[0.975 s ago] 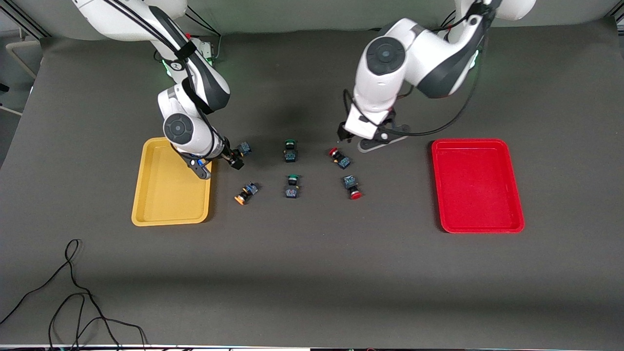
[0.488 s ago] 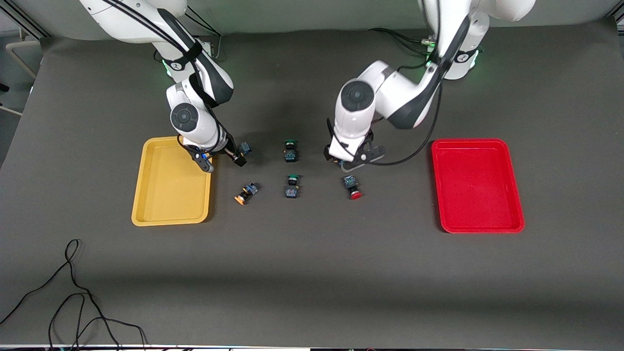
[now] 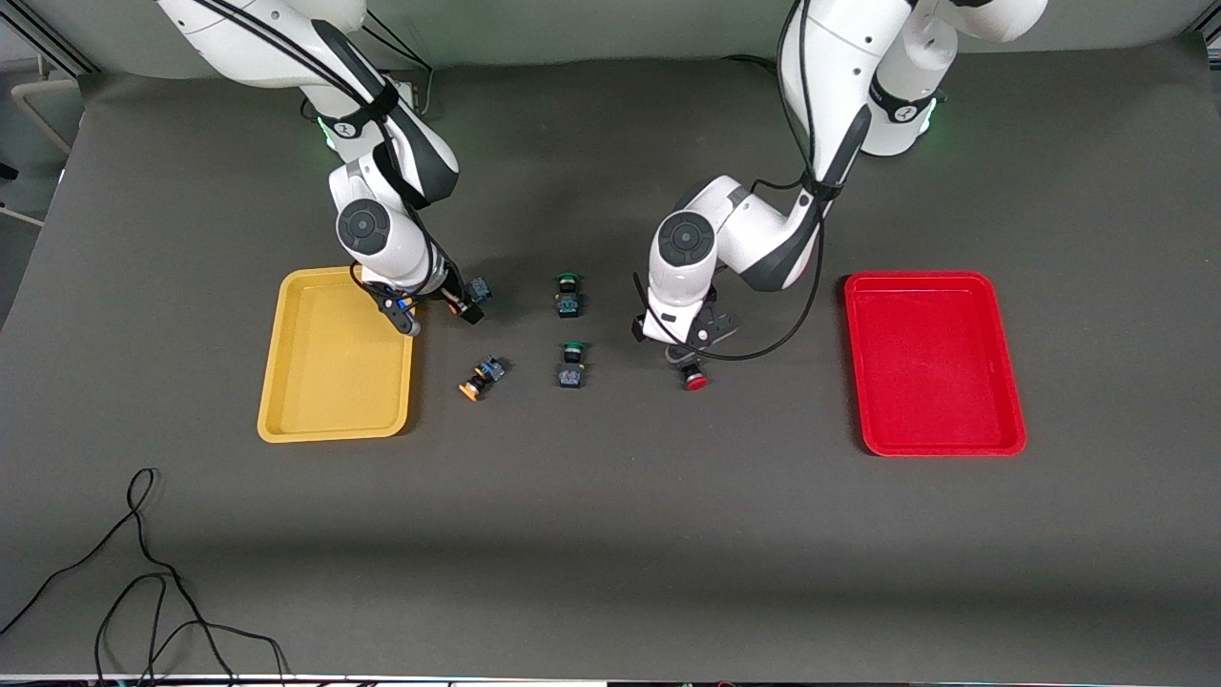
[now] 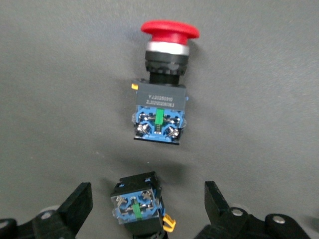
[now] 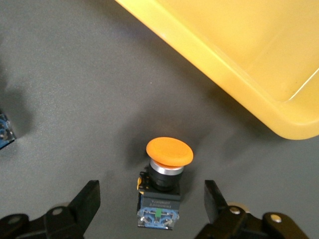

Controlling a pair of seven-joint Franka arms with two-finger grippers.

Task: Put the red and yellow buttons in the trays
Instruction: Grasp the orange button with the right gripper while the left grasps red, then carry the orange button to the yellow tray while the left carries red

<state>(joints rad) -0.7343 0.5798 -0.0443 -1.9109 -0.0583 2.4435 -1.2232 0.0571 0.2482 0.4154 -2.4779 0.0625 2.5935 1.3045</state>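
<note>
My left gripper (image 3: 685,343) (image 4: 147,193) is open and low over the table. Its fingers stand on either side of a button's black-and-blue body (image 4: 139,209), whose cap is hidden. A second red-capped button (image 4: 162,94) (image 3: 694,380) lies just ahead, nearer the front camera. My right gripper (image 3: 448,307) (image 5: 152,191) is open beside the yellow tray (image 3: 334,434) (image 5: 249,59). An orange-yellow-capped button (image 5: 167,179) (image 3: 479,289) lies between its fingers. The other yellow button (image 3: 480,376) lies nearer the front camera. The red tray (image 3: 940,363) sits toward the left arm's end.
Two green-capped switches (image 3: 568,296) (image 3: 571,365) lie in the middle between the two grippers. A black cable (image 3: 143,572) coils on the table near the front camera at the right arm's end. Another button's blue body (image 5: 3,132) shows at the edge of the right wrist view.
My left arm has come down and toward the front camera, and its gripper now covers the farther red button. My right gripper has shifted slightly beside the yellow tray.
</note>
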